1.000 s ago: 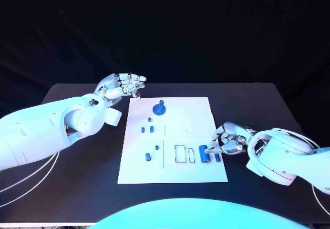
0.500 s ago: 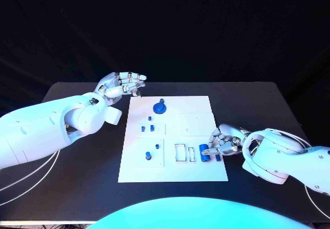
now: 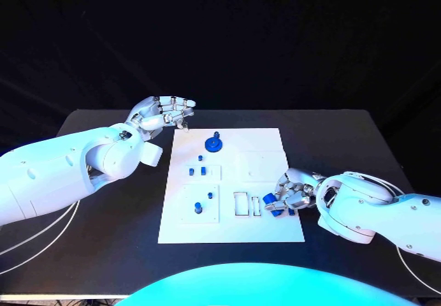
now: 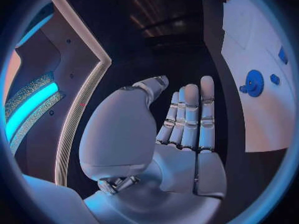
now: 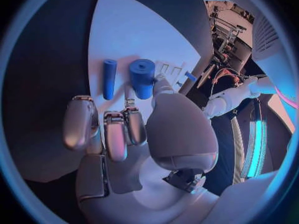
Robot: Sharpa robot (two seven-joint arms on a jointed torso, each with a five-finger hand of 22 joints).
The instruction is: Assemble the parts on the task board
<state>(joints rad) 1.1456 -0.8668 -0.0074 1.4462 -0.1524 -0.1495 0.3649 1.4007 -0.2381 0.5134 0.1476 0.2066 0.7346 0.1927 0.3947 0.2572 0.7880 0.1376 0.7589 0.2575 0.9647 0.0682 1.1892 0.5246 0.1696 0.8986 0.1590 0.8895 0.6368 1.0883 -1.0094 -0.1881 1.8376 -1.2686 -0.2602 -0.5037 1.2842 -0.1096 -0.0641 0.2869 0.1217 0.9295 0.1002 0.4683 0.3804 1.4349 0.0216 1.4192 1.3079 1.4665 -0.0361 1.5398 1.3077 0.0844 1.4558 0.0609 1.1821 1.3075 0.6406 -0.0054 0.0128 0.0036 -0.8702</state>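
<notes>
The white task board (image 3: 230,223) lies mid-table. A thick blue cylinder (image 3: 272,201) (image 5: 142,77) and a thin blue rod (image 5: 109,78) lie side by side near the board's right edge. My right hand (image 3: 296,191) (image 5: 124,129) hovers just over them. Its thumb tip reaches the thick cylinder's side and one finger reaches it opposite the thumb, while its other fingers stay bent short of both parts. My left hand (image 3: 164,113) (image 4: 181,129) hangs above the board's far left corner and holds nothing. A blue gear (image 3: 212,145) (image 4: 253,82) sits at the board's far end.
Small blue pegs (image 3: 197,171) stand in the left-hand recesses of the board, with another peg (image 3: 197,206) nearer me. Two narrow rectangular slots (image 3: 246,204) lie just left of the thick cylinder. Black table (image 3: 110,217) surrounds the board.
My right hand has moved left onto the board's right edge, over the thick cylinder, which now lies slightly askew. The left hand has stayed put.
</notes>
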